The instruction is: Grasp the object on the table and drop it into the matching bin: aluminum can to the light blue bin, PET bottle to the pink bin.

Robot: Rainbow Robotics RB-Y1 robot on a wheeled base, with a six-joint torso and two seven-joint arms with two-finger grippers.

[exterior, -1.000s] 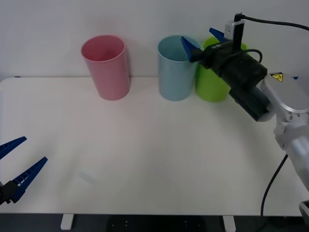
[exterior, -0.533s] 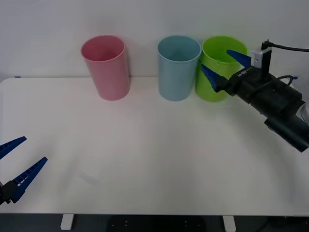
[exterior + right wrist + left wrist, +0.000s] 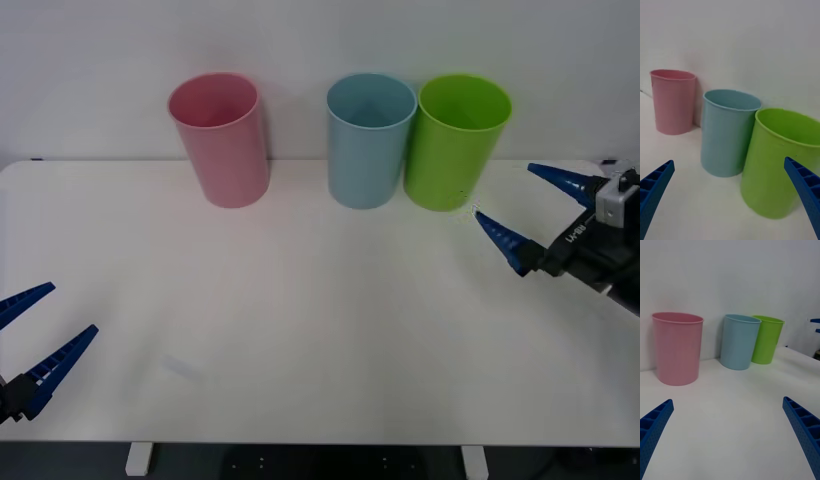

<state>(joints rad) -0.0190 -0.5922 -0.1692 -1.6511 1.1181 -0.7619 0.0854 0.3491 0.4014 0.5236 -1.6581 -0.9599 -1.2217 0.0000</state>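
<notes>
No can lies on the desk, so the drop looks done; I judge it sits inside the blue bin, though its inside is hidden. The right end effector hangs spread and empty near the desk's right edge; the left end effector waits spread at the left edge. The middle is open.
</notes>
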